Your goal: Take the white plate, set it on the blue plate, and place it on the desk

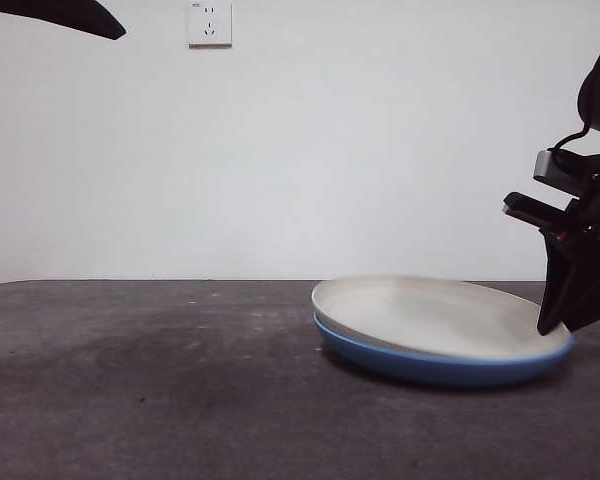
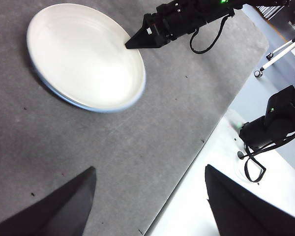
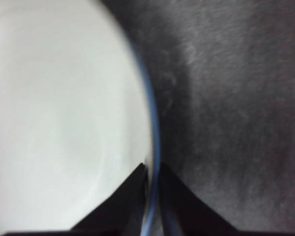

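The desk (image 1: 130,400) carries the blue plate (image 1: 430,365), and the white plate (image 1: 430,315) is nested inside it, so that only a thin blue edge is seen around the cream rim; the stacking step is judged done. The right tool (image 3: 152,169) is set at the stack's edge, its two jaws nearly closed with the rims pinched in the narrow gap between them, a hold presumably kept so that the plates can be steadied or moved. The left tool (image 2: 150,196) is held high, well apart from the blue plate, its jaws spread wide and empty, evidently kept clear.
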Action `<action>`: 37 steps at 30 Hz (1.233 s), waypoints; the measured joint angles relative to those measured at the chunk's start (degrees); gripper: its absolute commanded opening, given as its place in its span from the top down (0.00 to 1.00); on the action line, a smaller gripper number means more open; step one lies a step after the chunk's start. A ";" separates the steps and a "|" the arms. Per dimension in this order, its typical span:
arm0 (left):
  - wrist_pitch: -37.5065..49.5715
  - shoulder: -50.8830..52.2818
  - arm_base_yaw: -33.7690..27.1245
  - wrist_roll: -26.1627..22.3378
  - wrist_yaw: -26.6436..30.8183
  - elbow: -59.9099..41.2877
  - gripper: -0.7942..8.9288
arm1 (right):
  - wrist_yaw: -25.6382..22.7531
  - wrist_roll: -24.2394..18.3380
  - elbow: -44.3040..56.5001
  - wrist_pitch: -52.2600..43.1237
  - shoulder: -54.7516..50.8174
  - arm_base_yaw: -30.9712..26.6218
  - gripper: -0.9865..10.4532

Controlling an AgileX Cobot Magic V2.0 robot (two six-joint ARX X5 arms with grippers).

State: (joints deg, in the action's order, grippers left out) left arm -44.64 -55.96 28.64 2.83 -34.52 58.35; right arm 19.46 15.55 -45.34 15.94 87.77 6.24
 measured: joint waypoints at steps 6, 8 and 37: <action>0.00 0.00 0.00 0.02 0.00 0.00 0.57 | 0.20 0.61 0.00 0.37 0.02 -0.70 0.91; -0.02 0.00 0.00 0.02 0.00 0.00 0.57 | 0.17 0.98 0.00 0.48 -0.44 -0.72 0.91; 0.00 0.00 0.00 0.00 0.00 0.00 0.57 | -0.33 7.72 -9.46 -0.52 -5.46 11.17 0.91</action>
State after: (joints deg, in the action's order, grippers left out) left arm -44.64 -55.96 28.64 2.83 -34.52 58.35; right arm 19.14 23.27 -54.81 15.42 82.30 17.41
